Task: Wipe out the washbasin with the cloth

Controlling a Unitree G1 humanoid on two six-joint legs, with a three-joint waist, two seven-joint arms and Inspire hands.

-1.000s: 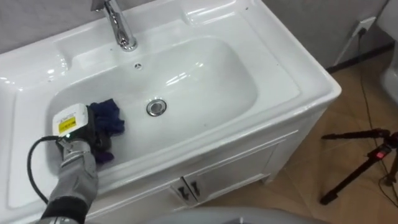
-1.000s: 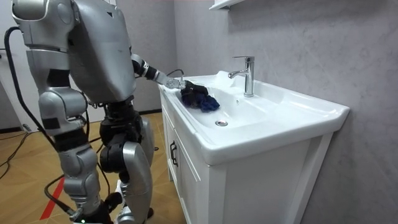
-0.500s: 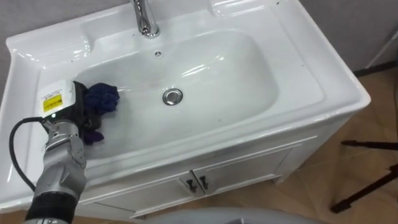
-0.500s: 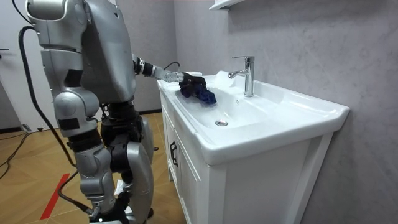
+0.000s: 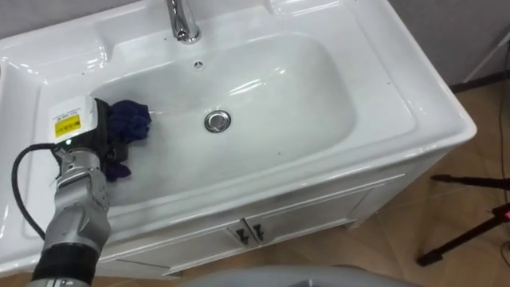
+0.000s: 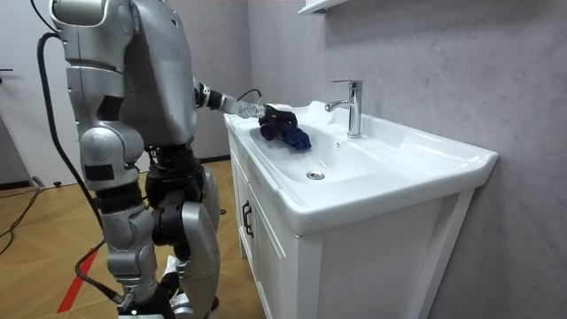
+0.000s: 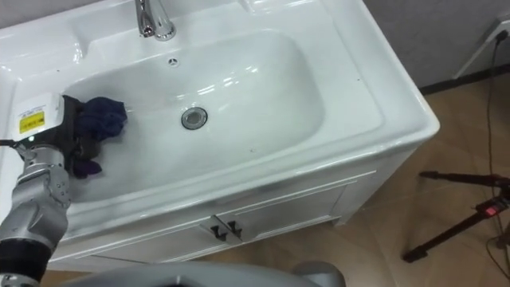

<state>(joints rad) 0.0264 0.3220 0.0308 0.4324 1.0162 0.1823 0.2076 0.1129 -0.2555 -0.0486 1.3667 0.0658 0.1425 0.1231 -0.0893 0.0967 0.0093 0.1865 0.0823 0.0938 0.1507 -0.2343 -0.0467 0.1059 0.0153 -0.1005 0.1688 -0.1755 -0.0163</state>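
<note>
A white basin is set in a white vanity top, with a round metal drain at its middle and a chrome tap behind it. My left hand is in the left end of the bowl, its fingers curled round a dark blue cloth that rests against the bowl's left slope. In the room view the left arm reaches over the vanity's edge to the blue cloth. In the right eye view the cloth lies left of the drain.
White cabinet doors with small handles close the front below the basin. A dark tripod stands on the wooden floor at the right. A grey wall runs behind the tap. I stand at the vanity's front.
My left hand and the cloth have moved from the bowl's front left up towards its back left slope. In the room view the robot has straightened a little.
</note>
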